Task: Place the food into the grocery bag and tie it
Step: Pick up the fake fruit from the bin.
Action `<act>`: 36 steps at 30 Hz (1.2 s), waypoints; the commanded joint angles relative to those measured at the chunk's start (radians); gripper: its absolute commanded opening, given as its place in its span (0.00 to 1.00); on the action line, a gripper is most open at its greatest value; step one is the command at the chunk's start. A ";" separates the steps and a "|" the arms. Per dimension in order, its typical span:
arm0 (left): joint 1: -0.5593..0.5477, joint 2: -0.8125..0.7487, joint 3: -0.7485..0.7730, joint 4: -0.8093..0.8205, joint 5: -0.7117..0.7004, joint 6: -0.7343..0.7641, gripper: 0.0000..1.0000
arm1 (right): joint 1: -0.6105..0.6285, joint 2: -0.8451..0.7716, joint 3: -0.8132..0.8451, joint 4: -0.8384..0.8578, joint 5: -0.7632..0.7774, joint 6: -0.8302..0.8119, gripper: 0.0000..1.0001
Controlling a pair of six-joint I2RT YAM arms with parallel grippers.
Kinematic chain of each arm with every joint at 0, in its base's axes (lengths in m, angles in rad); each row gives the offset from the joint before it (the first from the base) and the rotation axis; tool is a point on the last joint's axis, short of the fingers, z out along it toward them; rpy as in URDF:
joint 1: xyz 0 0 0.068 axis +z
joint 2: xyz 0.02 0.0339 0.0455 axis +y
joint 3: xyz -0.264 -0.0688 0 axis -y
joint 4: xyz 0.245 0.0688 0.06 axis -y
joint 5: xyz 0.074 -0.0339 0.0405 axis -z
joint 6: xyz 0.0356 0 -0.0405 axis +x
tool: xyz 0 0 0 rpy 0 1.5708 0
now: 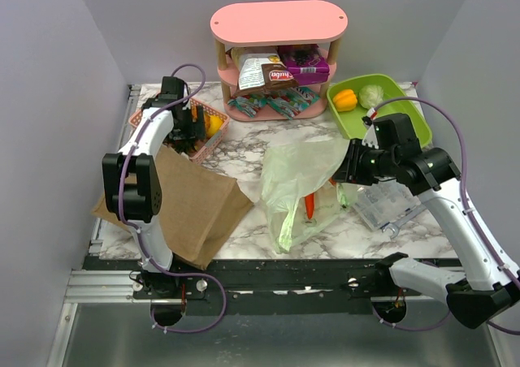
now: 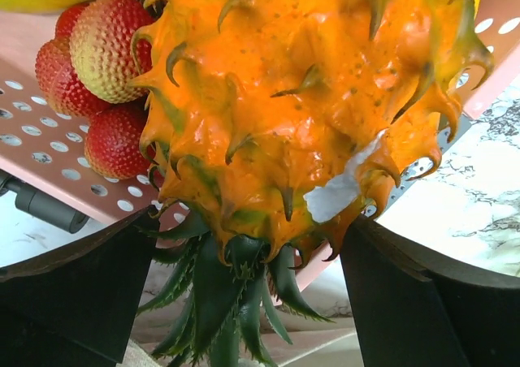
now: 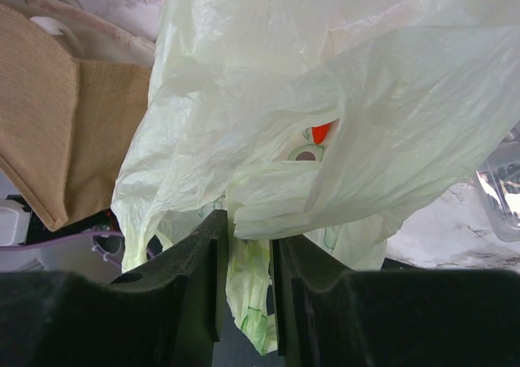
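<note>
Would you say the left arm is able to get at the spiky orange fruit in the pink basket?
Probably yes: the left gripper stands open with a finger on either side of the spiky orange fruit, and nothing lies between them.

My marble counter [image 1: 244, 152] has the bag [image 1: 296, 180] slumped at its middle. Left of the bag a brown paper bag [image 1: 191, 209] lies flat. Behind and left of it sits a pink basket [image 1: 218, 140], straight behind it a pink shelf [image 1: 279, 22], behind and right a green tray [image 1: 406, 111], and just right a clear box [image 1: 382, 205].
</note>
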 commanded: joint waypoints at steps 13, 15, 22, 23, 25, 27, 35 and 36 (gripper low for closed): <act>0.004 0.039 0.077 -0.073 0.119 0.004 0.28 | 0.003 -0.040 0.007 -0.025 0.010 0.018 0.33; 0.004 0.038 0.088 -0.082 0.138 0.006 0.19 | 0.004 -0.038 0.003 -0.026 0.009 0.019 0.33; 0.000 -0.003 0.098 -0.083 0.147 0.007 0.04 | 0.003 -0.031 0.010 -0.024 -0.002 0.036 0.33; 0.001 -0.014 0.095 -0.080 0.142 0.001 0.04 | 0.003 -0.031 0.013 -0.024 -0.002 0.038 0.33; 0.001 -0.045 0.078 -0.056 0.145 0.000 0.04 | 0.004 -0.030 0.014 -0.028 -0.002 0.041 0.33; 0.001 -0.076 0.061 -0.039 0.150 0.000 0.02 | 0.004 -0.027 0.016 -0.032 0.002 0.047 0.33; -0.008 -0.178 0.035 -0.007 0.151 -0.006 0.00 | 0.003 -0.017 0.018 -0.035 0.006 0.055 0.33; -0.011 -0.192 0.039 -0.006 0.153 -0.006 0.00 | 0.003 -0.014 0.016 -0.035 0.007 0.057 0.33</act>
